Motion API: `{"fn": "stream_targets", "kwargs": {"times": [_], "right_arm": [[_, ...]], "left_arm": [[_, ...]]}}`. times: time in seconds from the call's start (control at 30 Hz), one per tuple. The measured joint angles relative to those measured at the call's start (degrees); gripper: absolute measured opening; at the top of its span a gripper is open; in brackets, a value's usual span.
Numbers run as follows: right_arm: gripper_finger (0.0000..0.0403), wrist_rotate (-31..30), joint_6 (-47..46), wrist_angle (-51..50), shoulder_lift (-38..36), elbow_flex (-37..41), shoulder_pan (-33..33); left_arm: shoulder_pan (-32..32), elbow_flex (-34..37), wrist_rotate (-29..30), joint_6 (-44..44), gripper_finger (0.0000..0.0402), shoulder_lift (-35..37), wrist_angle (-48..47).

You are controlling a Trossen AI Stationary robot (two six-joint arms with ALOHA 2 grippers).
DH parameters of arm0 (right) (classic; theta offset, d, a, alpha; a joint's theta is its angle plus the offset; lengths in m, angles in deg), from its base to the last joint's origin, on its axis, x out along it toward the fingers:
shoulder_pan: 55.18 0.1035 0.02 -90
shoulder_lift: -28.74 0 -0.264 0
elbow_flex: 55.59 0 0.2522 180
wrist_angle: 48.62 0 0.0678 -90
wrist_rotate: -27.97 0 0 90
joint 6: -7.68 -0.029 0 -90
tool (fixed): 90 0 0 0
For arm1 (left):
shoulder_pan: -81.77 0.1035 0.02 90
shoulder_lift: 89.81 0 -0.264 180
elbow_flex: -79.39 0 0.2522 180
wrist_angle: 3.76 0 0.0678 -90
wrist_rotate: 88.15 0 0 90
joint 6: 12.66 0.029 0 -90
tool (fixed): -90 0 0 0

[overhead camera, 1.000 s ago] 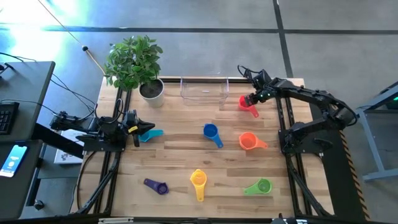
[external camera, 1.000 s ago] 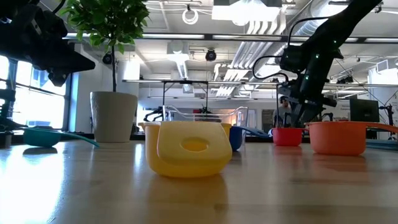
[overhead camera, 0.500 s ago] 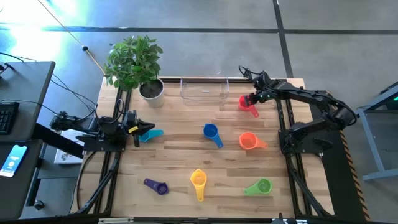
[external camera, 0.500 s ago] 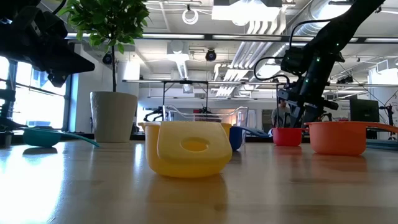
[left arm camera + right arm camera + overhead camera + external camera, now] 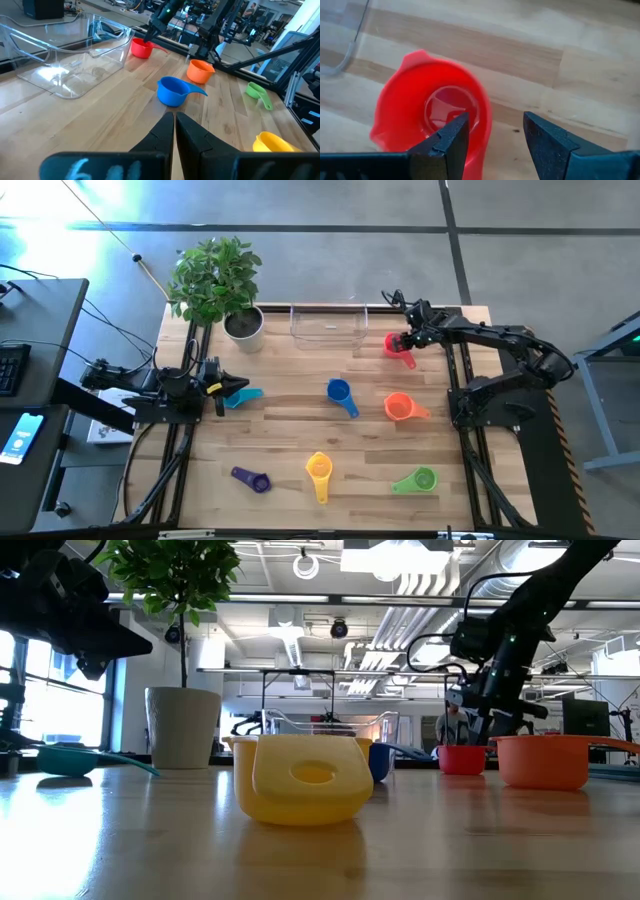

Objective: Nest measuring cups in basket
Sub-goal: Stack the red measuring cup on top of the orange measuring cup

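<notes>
The red cup (image 5: 397, 346) stands on the table next to the right end of the clear basket (image 5: 328, 325). My right gripper (image 5: 404, 342) is open over it, pointing down. In the right wrist view one finger (image 5: 451, 137) stands over the cup's bowl (image 5: 432, 112) and the other (image 5: 547, 142) outside its rim. My left gripper (image 5: 228, 387) is shut and empty at the table's left edge, beside the teal cup (image 5: 247, 395). The blue (image 5: 340, 392), orange (image 5: 400, 408), yellow (image 5: 319, 469), green (image 5: 420, 479) and purple (image 5: 250, 478) cups lie apart on the table. My right gripper's fingers stand on either side of the red cup's rim (image 5: 485, 125), on the side by the handle, coming from above. I cannot tell whether they touch it. The cup rests upright on the table.
A white plant pot (image 5: 243, 328) with a leafy plant stands at the far left, beside the basket. The basket holds nothing that shows. The arm frames run along both table sides.
My right gripper has stayed over the red cup, and its arm has hardly moved. The cup has kept its place.
</notes>
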Motion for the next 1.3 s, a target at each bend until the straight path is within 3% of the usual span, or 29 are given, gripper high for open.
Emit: {"fn": "stream_targets", "kwargs": {"times": [0.37,0.67,0.97,1.3], "right_arm": [[0.0117,2.74,-0.62,0.39,6.33,-0.09,0.07],[0.0009,2.80,-0.51,0.27,5.50,-0.20,0.77],[0.0005,5.80,-1.07,-5.44,1.17,-0.20,2.12],[0.0002,8.25,-6.62,-14.51,-13.36,-0.20,10.37]], "left_arm": [[-0.01,0.00,0.42,-0.01,0.0010,0.00,0.02],[-0.01,0.00,0.49,-0.04,0.0010,0.00,0.07],[-0.01,0.00,1.16,-0.04,0.0010,0.00,0.14],[0.00,0.00,1.46,-0.06,0.0010,0.00,0.26]]}}
